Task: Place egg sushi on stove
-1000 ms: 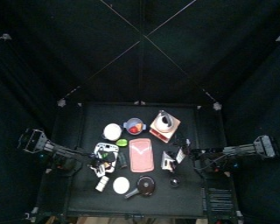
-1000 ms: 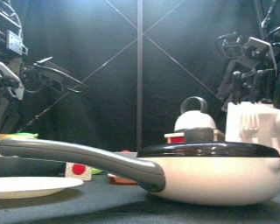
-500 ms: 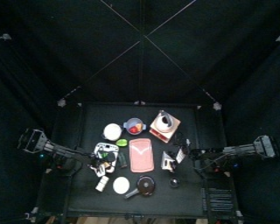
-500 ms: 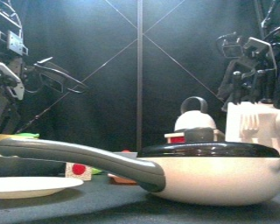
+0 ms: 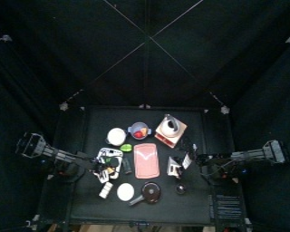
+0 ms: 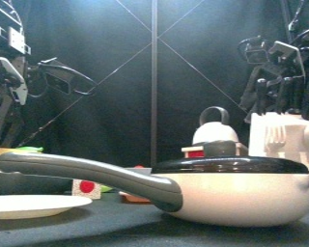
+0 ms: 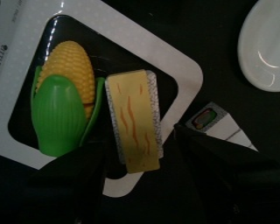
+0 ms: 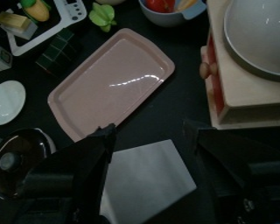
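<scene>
Showing stove: white toy stove (image 7: 189, 74) with a black cooktop, seen from the left wrist; egg sushi (image 7: 136, 118), a yellow slab with wavy brown lines, lies flat on the cooktop, beside a corn cob (image 7: 60, 96) in its green husk
Left gripper: left gripper (image 7: 140, 179) hangs just above the sushi, its two jaws spread wide on either side, touching nothing
Right gripper: right gripper (image 8: 149, 166) hovers with jaws apart over a white knife block (image 8: 149, 179), holding nothing
Pink tray: pink tray (image 8: 113, 80) lies bare in the table's middle
White plate: one white plate (image 7: 265, 44) lies near the stove, bare
Saucepan: lidded white saucepan (image 6: 235, 188) with a long grey handle stands nearest the front camera, contents hidden
Kettle: kettle (image 6: 215, 130) stands behind the saucepan
Surface: small black table (image 5: 87, 122), crowded with toy kitchenware
Room: black curtains (image 5: 145, 54) close in all sides
</scene>
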Controlling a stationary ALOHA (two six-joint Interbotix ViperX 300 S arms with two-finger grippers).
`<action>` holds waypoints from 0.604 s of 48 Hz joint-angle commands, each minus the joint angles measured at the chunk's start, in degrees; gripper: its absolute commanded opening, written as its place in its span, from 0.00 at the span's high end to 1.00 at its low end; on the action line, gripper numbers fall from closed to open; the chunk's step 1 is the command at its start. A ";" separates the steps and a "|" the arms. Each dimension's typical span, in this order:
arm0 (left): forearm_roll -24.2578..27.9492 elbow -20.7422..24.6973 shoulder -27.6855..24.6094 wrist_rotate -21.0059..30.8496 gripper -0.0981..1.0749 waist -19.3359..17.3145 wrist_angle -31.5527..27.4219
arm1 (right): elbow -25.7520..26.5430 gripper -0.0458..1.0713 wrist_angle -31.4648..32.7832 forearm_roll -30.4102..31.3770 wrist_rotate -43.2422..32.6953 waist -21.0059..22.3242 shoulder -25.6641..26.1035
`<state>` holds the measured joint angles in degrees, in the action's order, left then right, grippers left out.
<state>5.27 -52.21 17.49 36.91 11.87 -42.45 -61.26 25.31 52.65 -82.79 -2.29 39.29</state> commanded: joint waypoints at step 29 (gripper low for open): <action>-0.09 1.58 1.85 -0.35 0.14 0.35 0.70 | 0.62 0.12 -0.18 0.26 0.18 0.18 0.18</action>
<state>4.75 -52.21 18.72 36.74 12.13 -41.92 -61.26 25.31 52.73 -82.88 -2.29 39.29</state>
